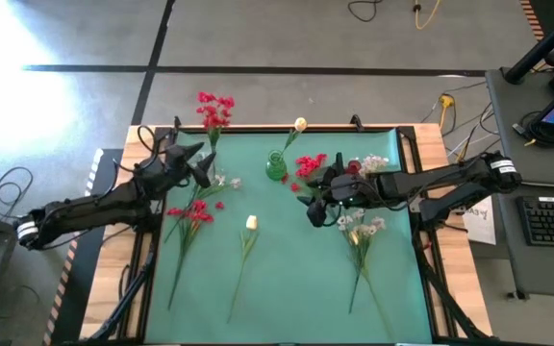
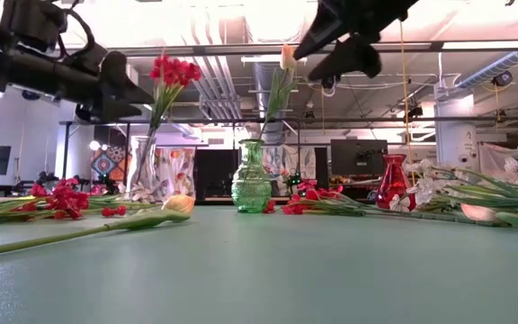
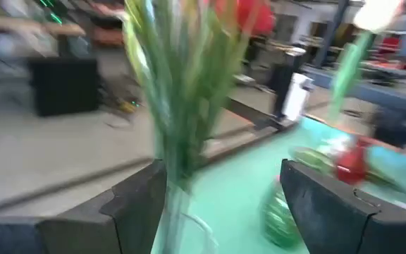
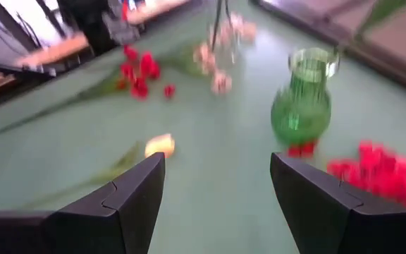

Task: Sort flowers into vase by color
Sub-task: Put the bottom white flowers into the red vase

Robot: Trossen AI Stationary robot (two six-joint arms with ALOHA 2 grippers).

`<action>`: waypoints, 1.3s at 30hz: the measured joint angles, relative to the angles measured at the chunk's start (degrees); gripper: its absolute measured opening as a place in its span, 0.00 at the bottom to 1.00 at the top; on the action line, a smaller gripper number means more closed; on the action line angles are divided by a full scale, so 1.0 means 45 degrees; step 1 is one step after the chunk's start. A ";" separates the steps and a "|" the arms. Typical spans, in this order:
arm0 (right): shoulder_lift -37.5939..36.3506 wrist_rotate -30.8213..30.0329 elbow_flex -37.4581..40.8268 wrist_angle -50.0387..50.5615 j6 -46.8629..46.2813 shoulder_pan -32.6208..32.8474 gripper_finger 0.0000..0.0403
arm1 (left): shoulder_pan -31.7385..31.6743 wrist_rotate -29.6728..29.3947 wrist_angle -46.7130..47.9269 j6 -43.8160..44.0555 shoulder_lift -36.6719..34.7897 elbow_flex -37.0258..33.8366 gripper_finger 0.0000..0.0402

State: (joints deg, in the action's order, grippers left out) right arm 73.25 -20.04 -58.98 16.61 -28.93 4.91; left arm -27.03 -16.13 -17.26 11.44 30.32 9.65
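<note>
Green mat point(image 1: 296, 288) covers the wood table point(image 1: 113, 288); lab w/ ducts and monitors behind in the low view.

We see three vases:
- clear vase point(image 2: 144, 171) near the mat's far-left corner, holding a red flower point(image 1: 214, 113) upright, bloom leaning past the mat's far edge.
- green vase point(image 1: 276, 167) mid-mat toward the far side, w/ a cream-yellow bud point(image 1: 300, 124) standing in it.
- red vase point(image 2: 392, 183) right of the green one in the low view; we can just make it out from above, right arm partly covers that spot.

Left gripper point(image 1: 200, 165) sits just beside the clear vase. Left wrist view shows the fingers point(image 3: 134, 204) spread, green stems between them; whether they touch, we can't tell. Looks released, nothing clamped.

Right gripper point(image 1: 314, 204) hangs above the mat, right of the green vase, fingers point(image 4: 134, 190) apart and holding nothing.

Loose on the mat:
- red flowers point(image 1: 192, 213) left side, stems running toward the near edge.
- another cream-yellow bud point(image 1: 251, 223) center-left, lying flat.
- red blooms point(image 1: 310, 165) just right of the green vase, next to the right arm.
- white-pink sprays point(image 1: 360, 229) right side, near the right gripper; more pale blooms point(image 1: 374, 163) toward the far-right corner.
</note>
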 joint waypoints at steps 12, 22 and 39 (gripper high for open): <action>0.0000 0.1642 -0.1404 0.5931 -0.5182 0.1612 0.62 | 0.1002 0.5691 0.2670 0.3116 -0.1368 0.0583 0.61; -0.0005 0.2229 -0.0629 0.6353 -1.0358 0.4493 0.62 | 0.4407 0.4682 0.1964 0.3687 -0.1344 0.1069 0.57; 0.1902 0.2484 0.0616 0.7822 -1.7660 0.6986 0.62 | 0.6581 0.2221 0.0487 0.3672 -0.0077 0.1073 0.57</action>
State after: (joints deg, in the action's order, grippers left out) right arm 81.81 -8.86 -56.21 51.81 -108.39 36.35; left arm 2.59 -6.13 -15.07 27.97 29.98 14.48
